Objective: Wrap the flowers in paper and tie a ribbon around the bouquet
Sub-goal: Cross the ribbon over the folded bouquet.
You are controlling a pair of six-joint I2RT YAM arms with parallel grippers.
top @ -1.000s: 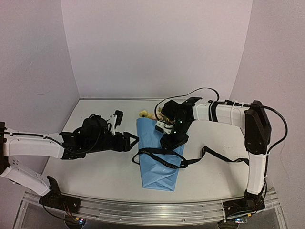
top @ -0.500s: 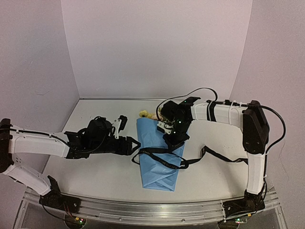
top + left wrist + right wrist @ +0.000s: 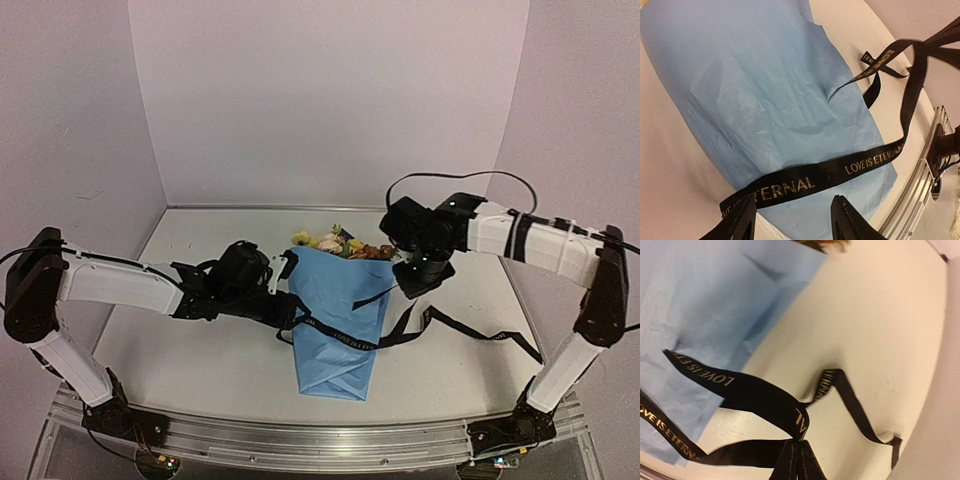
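At the left edge of the bouquet (image 3: 338,300) the left gripper (image 3: 792,207) has its fingers parted with a clear gap and grips nothing; the ribbon (image 3: 787,187) crosses the blue paper just beyond their tips. The bouquet lies mid-table (image 3: 180,370), narrow end toward the near edge, with the flowers (image 3: 335,243) showing at the wide end toward the far edge. Just right of it, the right gripper (image 3: 415,283) is pinched tight on the ribbon, and a loose length trails toward the right edge.
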